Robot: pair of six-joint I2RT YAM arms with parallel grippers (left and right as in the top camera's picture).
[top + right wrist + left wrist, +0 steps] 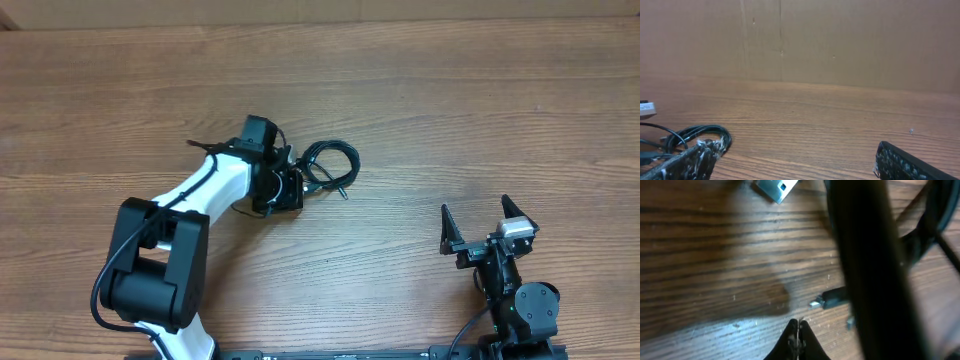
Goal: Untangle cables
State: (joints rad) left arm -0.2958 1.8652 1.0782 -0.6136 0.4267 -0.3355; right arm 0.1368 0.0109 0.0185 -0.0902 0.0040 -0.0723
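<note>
The cables (331, 163) lie as a small bunch of thin black loops at the table's middle. My left gripper (287, 187) stands right at their left edge. In the left wrist view its fingertips (798, 326) are pressed together just above the wood with nothing visible between them. A black plug with a silver tip (829, 299) lies just beyond them, and a blurred black cable (867, 265) crosses close to the lens. My right gripper (488, 222) stands open near the front right, well apart from the bunch. Its view shows a cable loop (702, 133) far to the left.
A flat silver connector (774, 187) lies on the wood at the top of the left wrist view. The brown wooden table (480, 110) runs back to a cardboard wall (840, 40). The white left arm (205, 190) reaches in from the front left.
</note>
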